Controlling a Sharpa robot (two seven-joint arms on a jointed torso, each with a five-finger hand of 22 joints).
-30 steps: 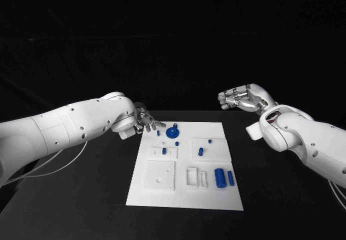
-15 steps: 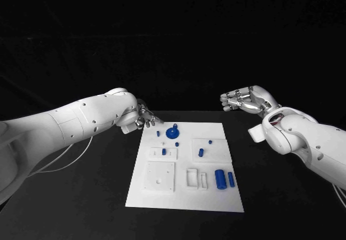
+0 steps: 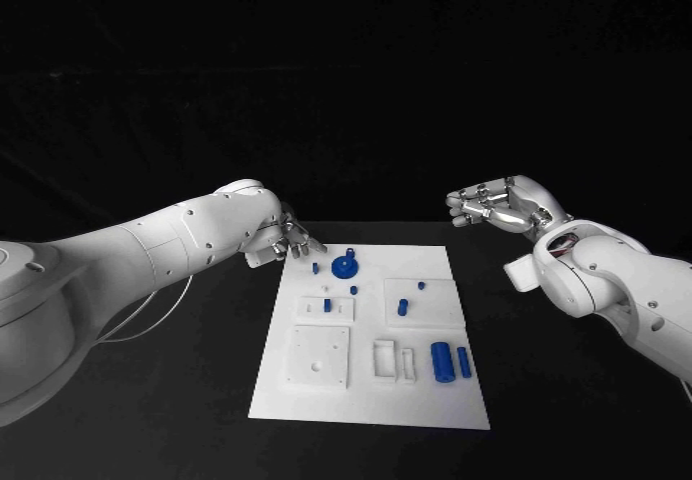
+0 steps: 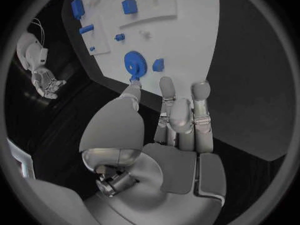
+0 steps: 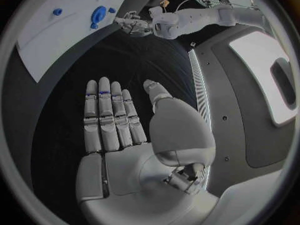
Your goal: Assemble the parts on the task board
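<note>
The white task board [image 3: 433, 265] lies in the middle of the table. A blue gear [image 3: 346, 266] sits near its far edge, with small blue pegs [image 3: 327, 303] around it and two larger blue cylinders [image 3: 441, 361] nearer the front right. My left hand [image 3: 296, 240] hovers at the board's far left corner, fingers apart and holding nothing. In the left wrist view its fingertips [image 4: 165, 82] reach towards the gear [image 4: 134, 64] and a small blue piece [image 4: 158, 64]. My right hand [image 3: 498, 205] is raised beyond the board's far right corner, its palm [image 5: 125, 130] flat and holding nothing.
Raised white square blocks [image 3: 319, 352] and a slotted holder [image 3: 389, 357] stand on the board's near half. Bare black table [image 3: 562, 380] surrounds the board on both sides.
My left forearm has swung further over the table while its hand stays at the board's far left corner. The right hand has stayed almost still.
</note>
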